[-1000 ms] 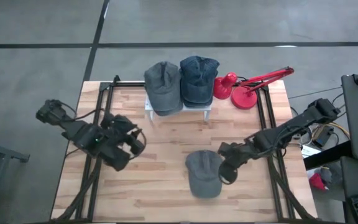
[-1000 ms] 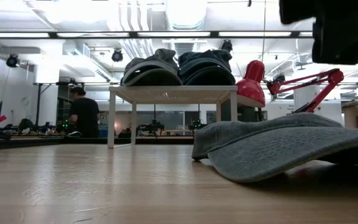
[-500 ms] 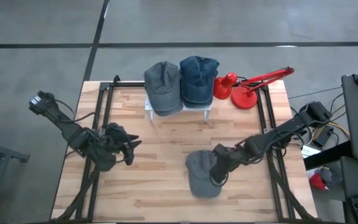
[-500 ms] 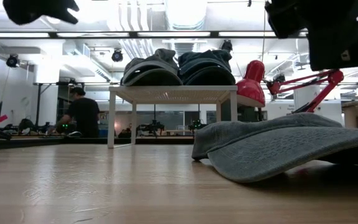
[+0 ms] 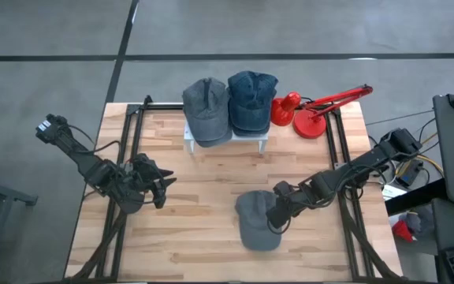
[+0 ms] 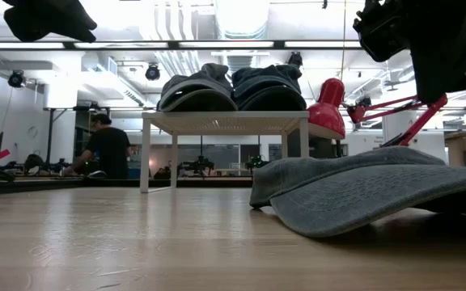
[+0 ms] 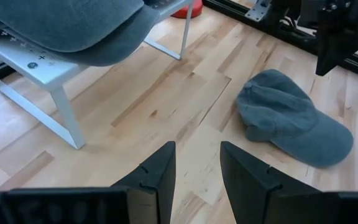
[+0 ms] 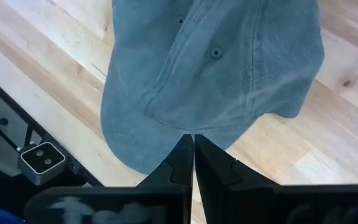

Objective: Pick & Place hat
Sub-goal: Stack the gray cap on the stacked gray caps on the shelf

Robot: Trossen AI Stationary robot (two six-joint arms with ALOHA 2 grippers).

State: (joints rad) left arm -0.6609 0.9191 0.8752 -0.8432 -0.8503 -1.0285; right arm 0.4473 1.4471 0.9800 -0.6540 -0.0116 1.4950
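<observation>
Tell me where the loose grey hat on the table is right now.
In the high view, the grey hat lies flat on the wooden table, toward its front right, in front of the white rack holding two other hats. The right gripper hangs over its right edge.

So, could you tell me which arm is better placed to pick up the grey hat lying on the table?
The right: its gripper hovers over the hat, fingers shut. The left gripper is well off to the side.
</observation>
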